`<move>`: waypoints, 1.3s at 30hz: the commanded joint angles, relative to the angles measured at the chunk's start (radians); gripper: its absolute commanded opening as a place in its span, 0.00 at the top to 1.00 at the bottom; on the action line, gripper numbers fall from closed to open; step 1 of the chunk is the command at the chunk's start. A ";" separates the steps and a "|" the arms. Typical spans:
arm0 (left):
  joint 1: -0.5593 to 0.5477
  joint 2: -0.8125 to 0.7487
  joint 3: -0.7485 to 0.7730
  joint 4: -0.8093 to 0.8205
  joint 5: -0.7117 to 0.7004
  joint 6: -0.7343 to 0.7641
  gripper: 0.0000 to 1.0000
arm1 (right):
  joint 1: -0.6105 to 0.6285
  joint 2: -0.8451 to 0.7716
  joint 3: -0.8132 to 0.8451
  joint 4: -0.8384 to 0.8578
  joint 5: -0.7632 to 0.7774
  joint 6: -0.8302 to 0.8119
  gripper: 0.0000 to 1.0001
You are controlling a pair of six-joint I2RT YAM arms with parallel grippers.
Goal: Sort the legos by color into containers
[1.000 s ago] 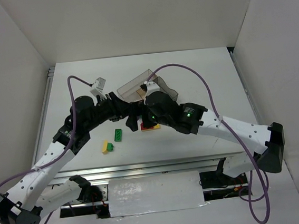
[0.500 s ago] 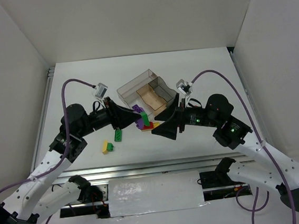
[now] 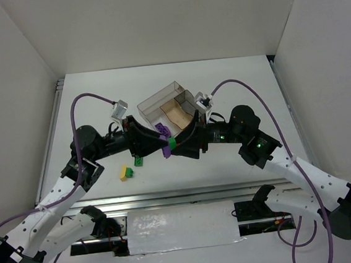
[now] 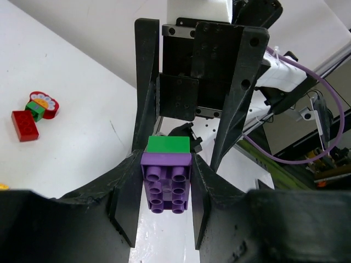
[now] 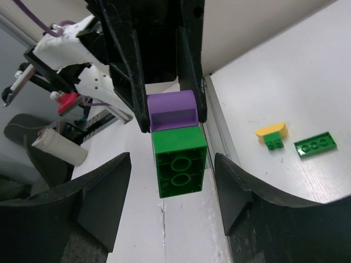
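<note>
My left gripper (image 4: 166,164) is shut on a purple lego (image 4: 166,183), held above the table. A green lego (image 4: 168,144) is stuck on its far end. My right gripper (image 5: 173,181) faces the left one. Its open fingers stand on either side of the green lego (image 5: 179,161), with a gap on each side. In the top view both grippers (image 3: 161,146) (image 3: 179,145) meet just in front of the containers (image 3: 172,100). Another purple lego (image 3: 161,130) shows behind them. On the table lie a green lego (image 3: 139,161) and a yellow one (image 3: 126,171).
A red lego (image 4: 24,125) and a small red, green and yellow stack (image 4: 39,104) lie on the table. A flat green plate (image 5: 314,145) lies beside a yellow-and-green piece (image 5: 271,135). White walls enclose the table (image 3: 240,88).
The right arm drew back to the right, then moved left again until its fingers straddle the green lego, and its jaws have narrowed. The left gripper kept hold of the purple lego.
</note>
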 commanded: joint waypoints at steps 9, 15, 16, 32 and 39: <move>0.000 0.004 -0.006 0.163 0.062 -0.035 1.00 | 0.000 -0.011 -0.027 0.200 -0.097 0.018 0.96; -0.002 -0.012 0.059 -0.047 -0.118 0.073 1.00 | -0.029 -0.077 -0.047 0.030 0.056 -0.091 1.00; 0.000 -0.015 0.071 -0.144 -0.170 0.114 1.00 | -0.046 -0.095 -0.057 0.007 0.079 -0.103 1.00; 0.009 0.459 0.237 -0.161 -0.962 0.118 1.00 | -0.201 -0.071 -0.021 -0.316 0.472 -0.114 1.00; 0.065 0.726 0.327 -0.024 -0.958 0.101 0.94 | -0.202 -0.075 -0.053 -0.303 0.446 -0.116 1.00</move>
